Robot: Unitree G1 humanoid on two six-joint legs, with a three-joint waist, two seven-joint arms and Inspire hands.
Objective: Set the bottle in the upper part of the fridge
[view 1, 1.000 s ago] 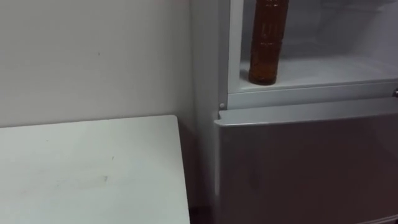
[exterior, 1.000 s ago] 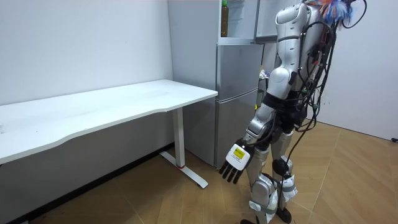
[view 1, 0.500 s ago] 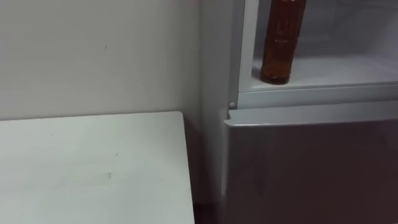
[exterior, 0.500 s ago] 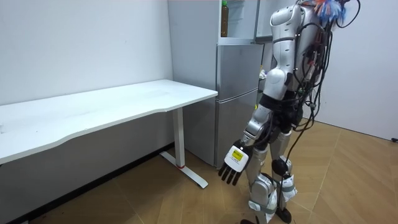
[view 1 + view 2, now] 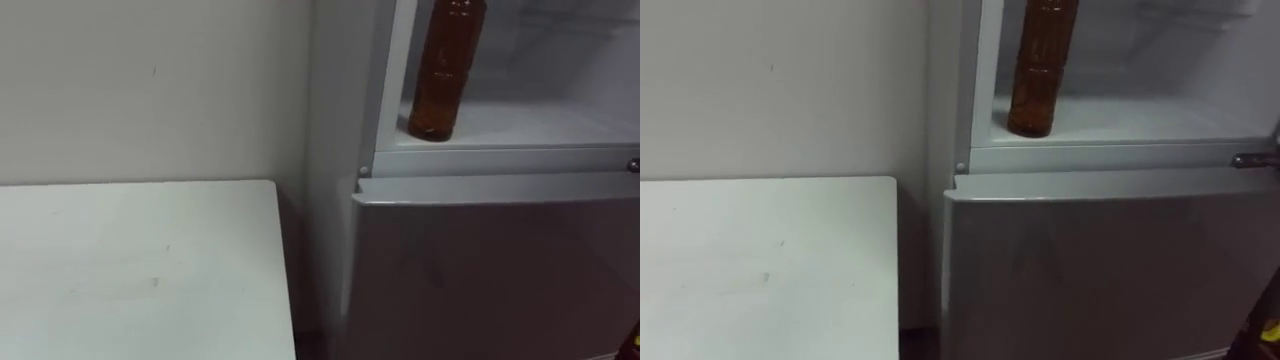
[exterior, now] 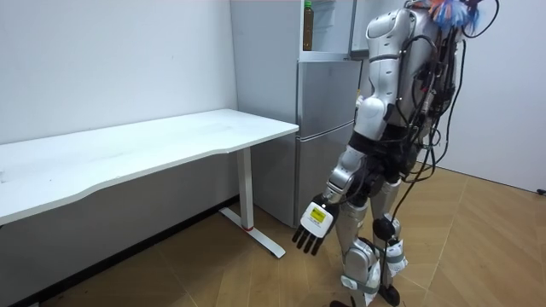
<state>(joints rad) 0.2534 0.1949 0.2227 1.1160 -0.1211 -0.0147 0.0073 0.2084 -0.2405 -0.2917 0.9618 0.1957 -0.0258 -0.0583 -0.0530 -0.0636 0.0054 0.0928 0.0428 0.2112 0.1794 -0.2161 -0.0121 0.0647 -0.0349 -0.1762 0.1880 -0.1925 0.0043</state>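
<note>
The robot's left hand (image 6: 311, 223) hangs by its knee, fingers loosely spread, and the bottle (image 5: 442, 70) stands upright inside the upper fridge (image 5: 500, 160).

The bottle (image 5: 444, 75) stands upright in the upper compartment (image 5: 540, 120) of the fridge (image 6: 324, 111), on its floor at the near left corner, just behind the front lip. The lower door (image 5: 500, 270) lies directly beneath. Left of the fridge, just beside it, sits the table (image 5: 130, 270) — its far edge against the wall (image 5: 150, 90).
</note>
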